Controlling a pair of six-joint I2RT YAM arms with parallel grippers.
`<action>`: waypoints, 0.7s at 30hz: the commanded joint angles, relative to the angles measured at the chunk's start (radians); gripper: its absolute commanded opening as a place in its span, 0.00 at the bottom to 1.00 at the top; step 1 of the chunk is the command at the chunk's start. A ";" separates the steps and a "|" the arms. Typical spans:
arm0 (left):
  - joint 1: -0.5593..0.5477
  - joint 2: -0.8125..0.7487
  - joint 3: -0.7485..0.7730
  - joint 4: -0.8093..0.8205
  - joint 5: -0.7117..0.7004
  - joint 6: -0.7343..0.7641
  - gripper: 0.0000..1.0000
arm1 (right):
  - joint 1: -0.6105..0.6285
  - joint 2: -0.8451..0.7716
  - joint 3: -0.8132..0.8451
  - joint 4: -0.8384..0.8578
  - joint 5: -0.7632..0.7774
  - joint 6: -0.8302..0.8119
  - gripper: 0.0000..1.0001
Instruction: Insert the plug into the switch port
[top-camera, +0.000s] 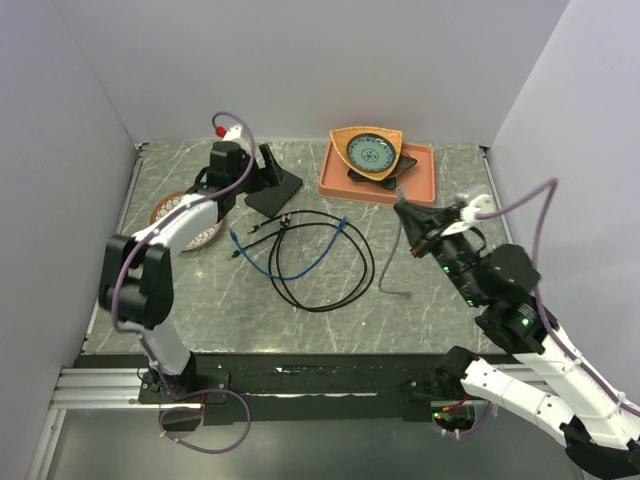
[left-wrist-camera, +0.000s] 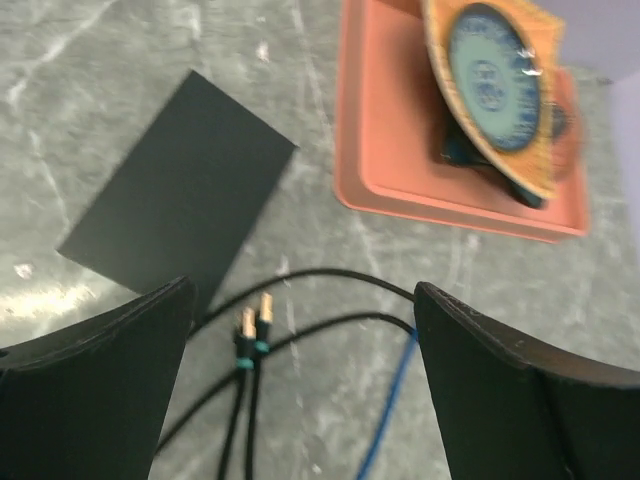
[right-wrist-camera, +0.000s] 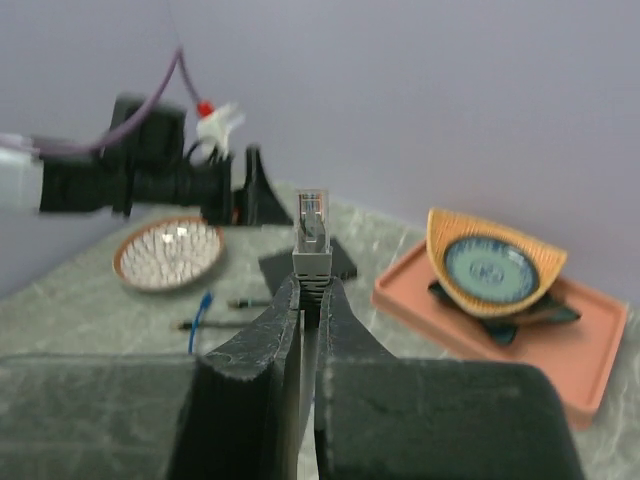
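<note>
The flat matte-black box (top-camera: 275, 192) lies on the table at the back left; it also shows in the left wrist view (left-wrist-camera: 180, 190) and the right wrist view (right-wrist-camera: 305, 262). Its switch port does not show in any view. My left gripper (top-camera: 262, 175) hovers well above the table, at the left side of the box, open and empty (left-wrist-camera: 300, 295). My right gripper (top-camera: 405, 212) is at mid-right, raised, shut (right-wrist-camera: 311, 285) on the boot of a grey plug (right-wrist-camera: 311, 228). The clear plug tip stands above the fingers and points toward the box. The grey cable (top-camera: 392, 270) hangs down to the table.
An orange tray (top-camera: 415, 180) with a woven dish holding a blue plate (top-camera: 372, 152) stands at the back right. A brown bowl (top-camera: 185, 220) sits at the left. Looped black cables (top-camera: 330, 262), a blue cable (top-camera: 290, 265) and two gold-tipped plugs (left-wrist-camera: 252, 318) lie mid-table.
</note>
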 joint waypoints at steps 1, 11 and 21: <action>-0.008 0.117 0.181 -0.047 -0.110 0.077 0.96 | -0.004 0.018 -0.045 -0.025 0.029 0.036 0.00; -0.020 0.603 0.771 -0.284 -0.223 0.141 0.96 | -0.053 0.081 -0.126 -0.010 -0.101 0.154 0.00; -0.029 0.843 1.006 -0.293 -0.303 0.169 0.96 | -0.191 0.144 -0.169 0.008 -0.394 0.253 0.00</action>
